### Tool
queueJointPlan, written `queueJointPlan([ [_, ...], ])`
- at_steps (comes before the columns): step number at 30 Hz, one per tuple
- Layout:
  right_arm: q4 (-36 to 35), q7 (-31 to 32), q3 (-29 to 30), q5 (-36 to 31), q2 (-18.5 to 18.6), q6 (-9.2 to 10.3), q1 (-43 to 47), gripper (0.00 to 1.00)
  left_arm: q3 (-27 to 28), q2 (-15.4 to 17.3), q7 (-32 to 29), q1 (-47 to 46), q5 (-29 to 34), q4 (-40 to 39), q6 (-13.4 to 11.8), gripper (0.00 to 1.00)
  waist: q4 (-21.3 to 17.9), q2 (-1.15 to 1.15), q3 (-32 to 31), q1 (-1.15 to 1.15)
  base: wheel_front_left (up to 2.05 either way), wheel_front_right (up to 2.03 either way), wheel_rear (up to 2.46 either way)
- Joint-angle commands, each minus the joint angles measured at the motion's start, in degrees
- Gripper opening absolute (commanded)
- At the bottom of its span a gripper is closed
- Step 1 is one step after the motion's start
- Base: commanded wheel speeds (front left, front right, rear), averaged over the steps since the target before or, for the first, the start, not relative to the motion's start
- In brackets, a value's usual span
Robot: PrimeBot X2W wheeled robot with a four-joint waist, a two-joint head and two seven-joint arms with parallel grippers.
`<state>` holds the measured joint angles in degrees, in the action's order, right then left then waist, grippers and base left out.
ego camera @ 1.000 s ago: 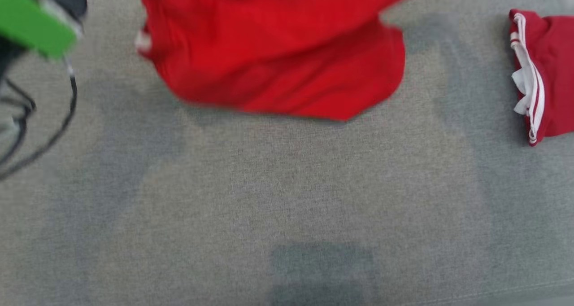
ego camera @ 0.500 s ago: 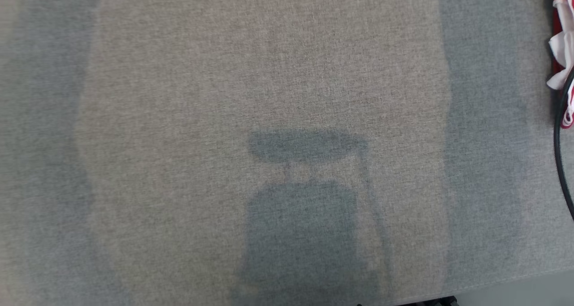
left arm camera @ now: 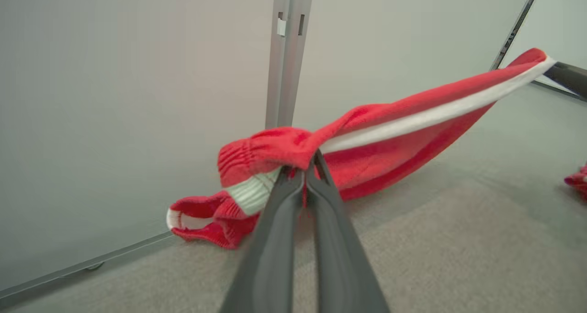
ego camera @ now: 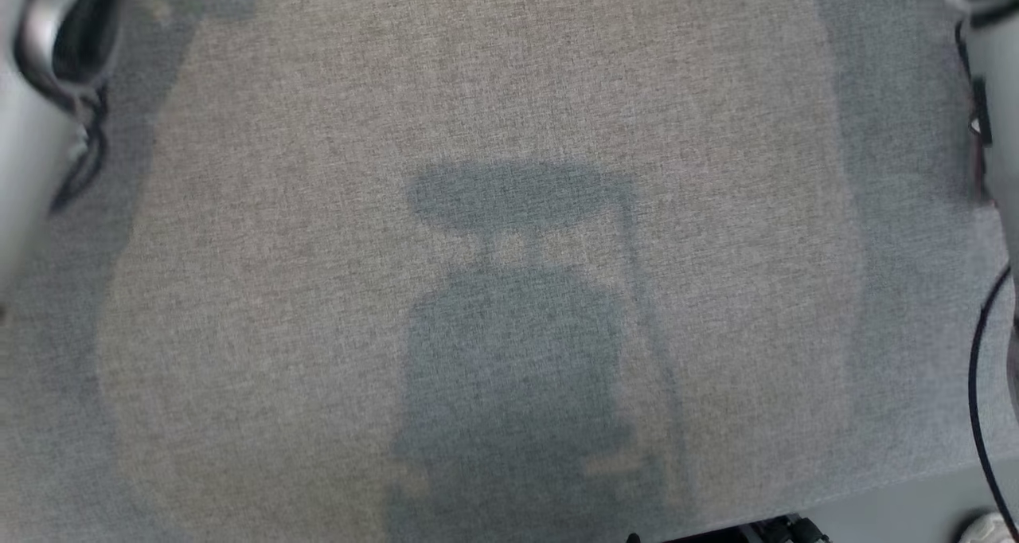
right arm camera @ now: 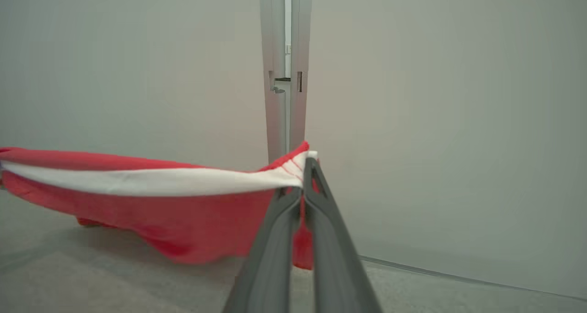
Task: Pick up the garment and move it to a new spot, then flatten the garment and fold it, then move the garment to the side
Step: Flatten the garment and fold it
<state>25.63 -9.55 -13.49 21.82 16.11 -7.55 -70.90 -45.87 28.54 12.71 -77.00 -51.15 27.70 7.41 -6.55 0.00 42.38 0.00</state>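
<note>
You are holding the red garment (left arm camera: 403,129) stretched in the air between both claws, with its slack hanging low over the far part of the grey table (ego camera: 318,288). The left claw (left arm camera: 305,177) is clamping the gathered waistband end, and the right claw (right arm camera: 303,177) is clamping the white-striped edge. The cloth is handling as soft, light and limp, so it is likely to bunch. Grip at hems and corners, tensioning gently while laying it flat.
</note>
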Motion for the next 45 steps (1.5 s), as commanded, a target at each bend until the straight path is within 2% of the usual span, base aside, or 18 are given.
queueJointPlan([
  [1, -2.4, -0.5, -0.3, 2.0, 1.4, 0.11, 5.1, 0.0, -1.3, 1.4, 0.6, 4.5, -1.4, -2.1, 0.1, 0.0, 2.2, 0.0, -4.9, 0.0, 0.0, 0.0, 0.0],
  [5, -10.9, -0.3, -0.9, 3.9, 5.3, 0.11, 20.1, 0.0, -3.2, 5.0, 1.8, 16.2, -4.0, -9.2, 0.0, 0.0, 2.7, 0.0, -11.7, 0.0, 0.0, 0.0, 0.0],
  [7, -15.1, 0.2, -1.0, 3.3, 6.8, 0.11, 27.9, 0.0, -4.1, 6.7, 2.1, 22.2, -3.5, -12.9, -1.3, 0.0, 3.0, 0.0, -15.3, 0.0, 0.0, 0.0, 0.0],
  [10, -20.2, 1.2, -0.5, 1.4, 7.5, 0.11, 39.1, 0.0, -5.2, 8.0, 2.3, 31.4, -3.3, -18.6, -5.1, 0.0, 3.2, 0.0, -20.7, 0.0, 0.0, 0.0, 0.0],
  [16, -27.6, 2.7, 1.5, -1.4, 6.0, 0.11, 59.4, 0.0, -7.4, 9.7, 2.5, 50.1, -4.9, -28.6, -13.6, 0.0, 3.2, 0.0, -30.4, 0.0, 0.0, 0.0, 0.0],
  [21, -33.5, 3.9, 4.6, -1.8, 4.1, 0.11, 73.8, 0.0, -6.5, 10.0, 2.5, 63.7, -5.5, -36.5, -20.3, 0.0, 3.6, 0.0, -34.5, 0.0, 0.0, 0.0, 0.0],
  [23, -36.1, 4.3, 6.9, -2.1, 3.1, 0.11, 79.1, 0.0, -4.8, 8.7, 2.5, 68.5, -5.4, -39.8, -22.3, 0.0, 4.2, 0.0, -35.1, 0.0, 0.0, 0.0, 0.0],
  [26, -40.3, 4.8, 9.8, -2.5, 0.6, 0.1, 84.5, 0.0, -3.7, 7.7, 2.5, 73.3, -4.7, -43.4, -23.4, 0.0, 5.2, 0.0, -34.9, 0.0, 0.0, 0.0, 0.0],
  [30, -43.8, 6.5, 11.5, -3.3, 0.1, 0.1, 85.3, 0.0, -2.5, 7.2, 2.5, 74.9, -3.6, -46.0, -23.8, 0.0, 5.4, 0.0, -32.7, 0.0, 0.0, 0.0, 0.0],
  [35, -43.3, 8.9, 10.7, -2.3, 1.4, 0.1, 76.8, 0.0, -1.6, 6.4, -0.3, 69.1, -4.5, -46.2, -22.4, 0.0, 5.9, 0.0, -25.9, 0.0, 0.0, 0.0, 0.0],
  [40, -38.5, 11.1, 8.5, -1.8, 5.0, 0.1, 64.6, 0.0, 0.2, 4.5, -4.4, 59.6, -4.6, -41.8, -20.7, 0.0, 7.4, 0.0, -18.7, 0.0, 0.0, 0.0, 0.0],
  [45, -32.0, 14.0, 6.3, 1.3, 7.5, 0.1, 52.5, 0.0, 0.9, 1.4, -9.4, 49.9, -6.4, -36.7, -18.2, 0.0, 9.3, 0.0, -14.2, 0.0, 0.0, 0.0, 0.0],
])
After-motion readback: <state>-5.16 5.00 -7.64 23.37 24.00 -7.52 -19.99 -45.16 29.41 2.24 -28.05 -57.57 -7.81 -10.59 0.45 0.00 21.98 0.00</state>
